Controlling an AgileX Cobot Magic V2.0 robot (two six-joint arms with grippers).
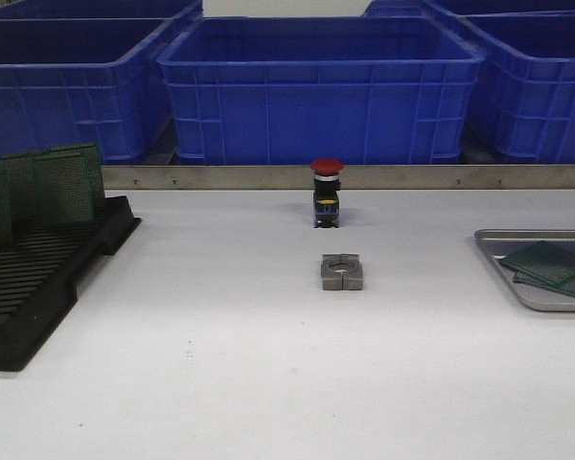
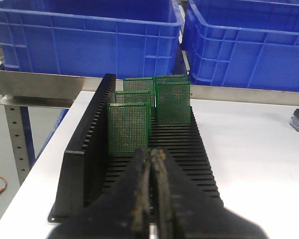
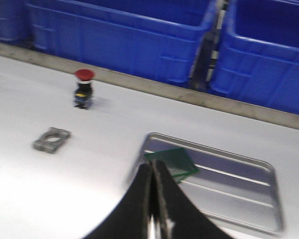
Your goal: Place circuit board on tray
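At the 9 o'clock edge of the desk in the front view: black slotted rack, long axis running 6 to 12, holding several green circuit boards upright on edge in its slots.

Left tool: fingers together, holding nothing. In the left wrist view the nearest standing board lies dead ahead at 12 o'clock, just beyond the tips, its broad face turned toward the tool. Further boards stand behind it, towards 1 o'clock.

Right tool: fingers together, holding nothing. The view is blurred.

Tray: silver-grey, at the 3 o'clock edge of the desk, partly cut off by the frame. Boards already lie flat in it, seemingly stacked.

Other items: red-capped push button at 12 o'clock of centre; grey metal clamp block just nearer than it; blue crates behind the rail.

Judgement: rack and tray are well apart, at opposite sides. The left arm is the nearer to the standing boards; the right arm is the nearer to the tray. The left tool would need to part before closing on the board's top edge.
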